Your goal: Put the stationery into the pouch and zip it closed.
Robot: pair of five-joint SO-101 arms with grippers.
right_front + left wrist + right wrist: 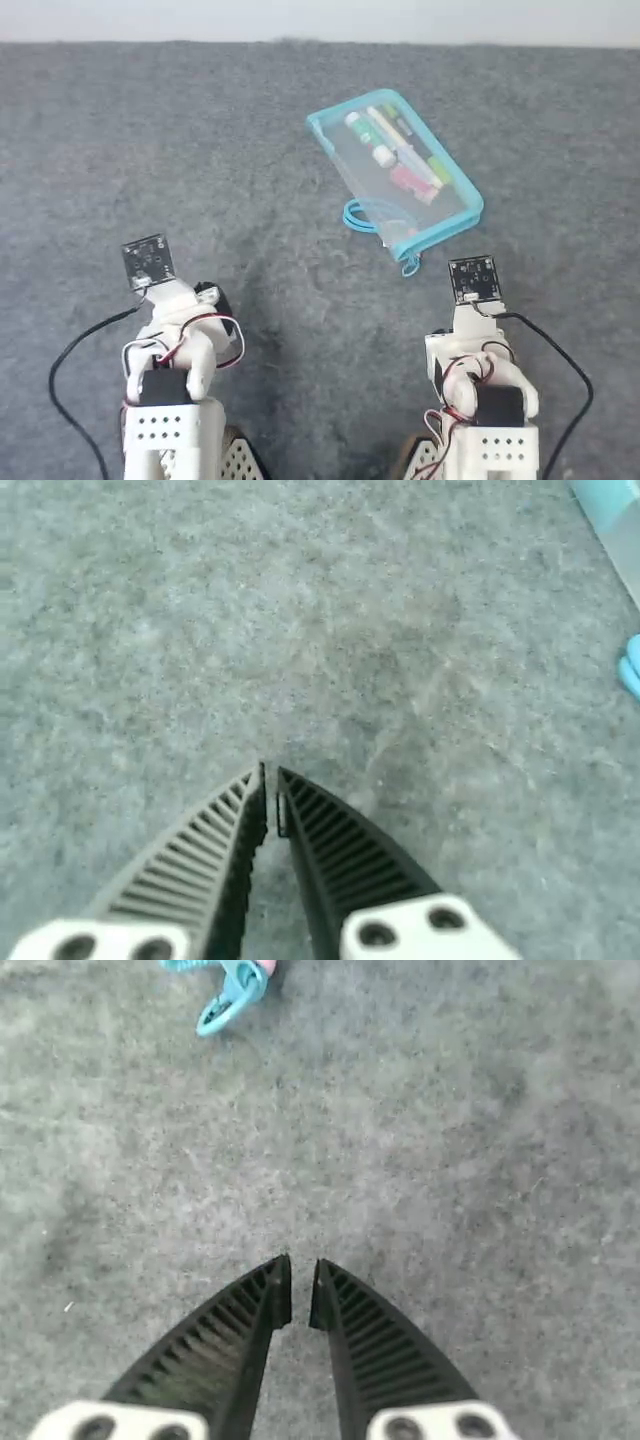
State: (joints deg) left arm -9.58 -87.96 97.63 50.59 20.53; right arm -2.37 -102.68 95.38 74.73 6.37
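Note:
A clear pouch with a light-blue border [395, 170] lies tilted on the grey carpet at the upper right of the high view. Several pens and markers [395, 150] show through its clear side, inside it. Its blue zip pull [409, 265] sits at the near corner, also seen as zip pull [228, 995] in the right wrist view. My left gripper [270, 780] hovers over bare carpet with its black fingers nearly touching, holding nothing. My right gripper [298, 1272] is likewise shut and empty, a short way short of the zip pull. Both arms stand at the near table edge.
Grey carpet [200, 150] covers the whole table. A blue loop cord [360, 215] hangs off the pouch's left side. A corner of the pouch [610, 505] shows at the edge of the left wrist view. Black cables trail from both wrist cameras.

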